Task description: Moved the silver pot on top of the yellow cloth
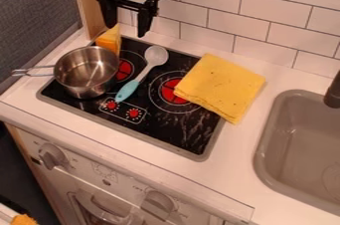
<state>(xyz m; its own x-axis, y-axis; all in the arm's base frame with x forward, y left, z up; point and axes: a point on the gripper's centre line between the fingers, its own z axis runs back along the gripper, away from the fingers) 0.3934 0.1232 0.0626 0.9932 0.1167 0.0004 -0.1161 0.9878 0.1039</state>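
Over the right edge of our stove (159, 127) lies the bare cloth (222, 87), while the pot (86, 72) sits apart at left, so we judge the whole move undone. Our claw (126, 29) hangs spread and empty.

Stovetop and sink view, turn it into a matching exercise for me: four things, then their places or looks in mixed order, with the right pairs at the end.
1. Saucepan
2. Spoon
3. Cloth
4. Sink

A. yellow, overlapping the stovetop
B. basin at the right
C. silver, handle pointing left
D. turquoise handle, pale head

Pairs: 1-C, 2-D, 3-A, 4-B
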